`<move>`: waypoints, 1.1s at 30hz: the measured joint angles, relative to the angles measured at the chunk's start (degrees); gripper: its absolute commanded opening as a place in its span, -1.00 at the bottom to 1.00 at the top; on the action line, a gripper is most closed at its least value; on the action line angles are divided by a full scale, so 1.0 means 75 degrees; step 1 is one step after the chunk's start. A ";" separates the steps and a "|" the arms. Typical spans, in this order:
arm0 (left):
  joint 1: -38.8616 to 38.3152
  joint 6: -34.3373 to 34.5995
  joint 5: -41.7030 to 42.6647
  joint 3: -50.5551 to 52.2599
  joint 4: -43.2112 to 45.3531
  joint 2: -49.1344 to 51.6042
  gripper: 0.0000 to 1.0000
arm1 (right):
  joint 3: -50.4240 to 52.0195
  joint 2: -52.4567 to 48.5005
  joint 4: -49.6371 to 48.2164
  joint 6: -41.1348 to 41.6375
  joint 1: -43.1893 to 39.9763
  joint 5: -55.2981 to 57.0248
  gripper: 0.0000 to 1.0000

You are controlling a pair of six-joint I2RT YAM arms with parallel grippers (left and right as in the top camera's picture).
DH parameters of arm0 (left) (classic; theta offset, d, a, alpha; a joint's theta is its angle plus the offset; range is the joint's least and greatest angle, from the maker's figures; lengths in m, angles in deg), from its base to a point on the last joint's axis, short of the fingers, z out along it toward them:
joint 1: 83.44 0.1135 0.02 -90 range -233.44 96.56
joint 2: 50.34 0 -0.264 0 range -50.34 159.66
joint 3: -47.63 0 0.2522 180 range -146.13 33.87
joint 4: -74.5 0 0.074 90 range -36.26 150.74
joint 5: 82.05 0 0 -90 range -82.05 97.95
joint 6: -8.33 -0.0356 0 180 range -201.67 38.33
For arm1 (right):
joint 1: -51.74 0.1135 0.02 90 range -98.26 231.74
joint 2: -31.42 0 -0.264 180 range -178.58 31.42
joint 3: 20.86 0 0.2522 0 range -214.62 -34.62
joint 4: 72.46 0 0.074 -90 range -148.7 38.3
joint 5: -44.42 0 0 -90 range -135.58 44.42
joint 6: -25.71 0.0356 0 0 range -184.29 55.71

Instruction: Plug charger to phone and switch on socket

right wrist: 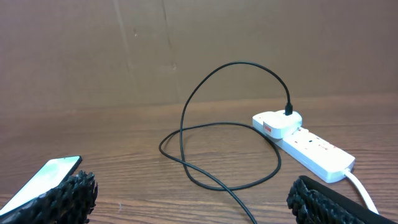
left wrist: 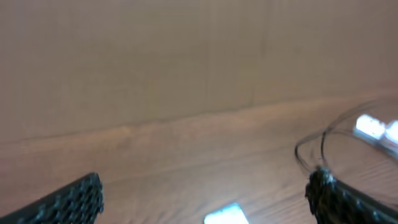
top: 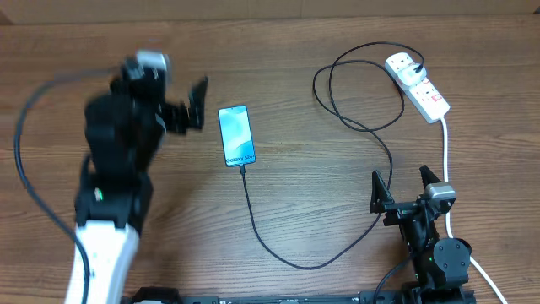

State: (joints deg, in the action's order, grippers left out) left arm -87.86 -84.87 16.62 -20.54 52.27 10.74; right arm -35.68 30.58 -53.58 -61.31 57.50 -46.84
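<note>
The phone (top: 236, 135) lies flat on the wooden table, its blue screen up. The charger (top: 312, 264), a thin black cable, runs from the phone's near edge, curves across the table and loops back to a white plug (top: 402, 67) seated in the socket (top: 426, 93). My left gripper (top: 192, 110) hovers just left of the phone, open and blurred. In the left wrist view a corner of the phone (left wrist: 224, 215) shows between the fingers (left wrist: 71, 200). My right gripper (top: 402, 187) is open near the table's front, with the charger (right wrist: 230, 124) and socket (right wrist: 314, 149) ahead of it.
A thick white cord (top: 447, 160) runs from the socket toward the front, past the right arm. A brown wall (right wrist: 199, 50) stands behind the table. The right wrist view catches the phone (right wrist: 43, 180) at its left edge.
</note>
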 measured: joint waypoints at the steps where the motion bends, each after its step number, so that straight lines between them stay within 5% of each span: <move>1: 0.0000 -0.0207 0.0055 0.0475 0.0312 -0.0338 0.99 | 0.0000 0.0000 0.0003 0.0003 0.0000 0.0003 0.99; 7: 0.0000 -0.1198 0.0160 0.2970 0.1693 -0.2477 1.00 | 0.0000 0.0000 0.0003 0.0003 0.0003 0.0003 0.99; 15: 0.0000 -0.1585 -0.0090 0.5123 0.1909 -0.4980 1.00 | 0.0000 0.0000 0.0006 0.0000 0.0000 0.0003 1.00; 33: 0.0058 -0.1577 -0.0685 0.7137 0.1207 -0.8000 1.00 | 0.0000 0.0000 0.0003 0.0000 0.0000 0.0003 1.00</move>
State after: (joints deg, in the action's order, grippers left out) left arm -87.43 -96.70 11.48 32.99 61.31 -49.26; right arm -35.68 30.58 -53.56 -61.31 57.50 -46.82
